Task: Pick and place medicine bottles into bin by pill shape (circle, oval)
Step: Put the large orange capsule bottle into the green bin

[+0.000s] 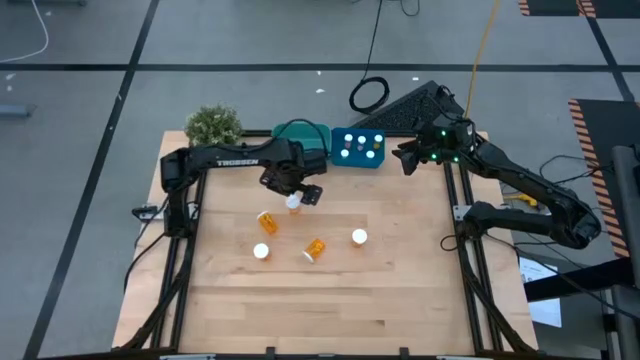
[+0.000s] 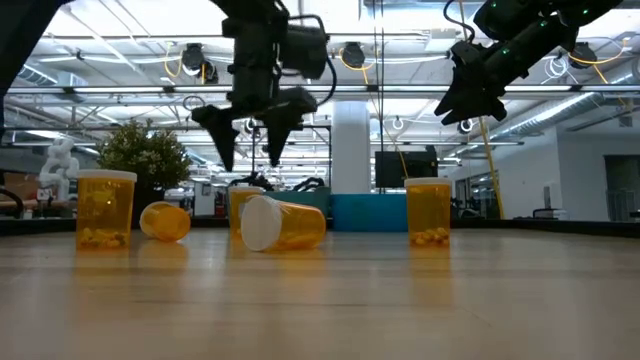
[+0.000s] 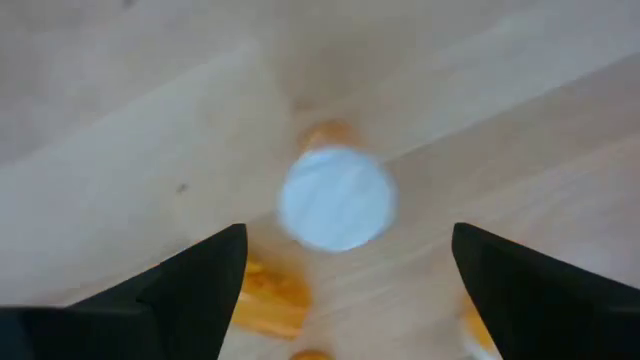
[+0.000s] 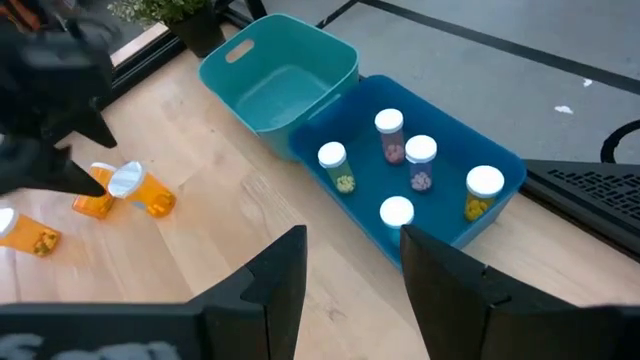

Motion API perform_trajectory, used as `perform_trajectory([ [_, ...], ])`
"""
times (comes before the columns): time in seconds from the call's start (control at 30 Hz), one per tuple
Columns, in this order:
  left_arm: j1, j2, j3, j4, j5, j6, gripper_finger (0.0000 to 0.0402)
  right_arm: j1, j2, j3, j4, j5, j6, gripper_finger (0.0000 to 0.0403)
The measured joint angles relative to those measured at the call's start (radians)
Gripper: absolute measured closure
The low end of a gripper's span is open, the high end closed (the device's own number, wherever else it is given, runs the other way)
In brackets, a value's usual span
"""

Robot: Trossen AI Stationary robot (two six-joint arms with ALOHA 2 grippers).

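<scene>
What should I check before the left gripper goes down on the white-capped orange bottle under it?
1. Left gripper open: ok, fingers spread wide.
2. Centred over the upright translucent orange bottle with the round white cap: ok, cap sits between the fingers.
3. Neighbours clear: not ok, an orange bottle lying on its side is close by one finger.
4. Right gripper out of the way: ok, raised near the blue rectangular tub.
5. Pill shape inside target: cannot tell.
</scene>
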Motion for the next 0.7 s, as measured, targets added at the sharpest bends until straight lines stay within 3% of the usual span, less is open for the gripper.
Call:
perform_trajectory([
  [0.33,0.001,0.081,-0.002,0.003,0.03,0.068,0.009,0.0,-0.004,0.0,0.0,-0.023,0.002,0.0248],
  [0.7,0.001,0.088,-0.001,0.044,0.025,0.107,0.0149,0.0,-0.011,0.0,0.005,-0.023,0.0,0.0248],
])
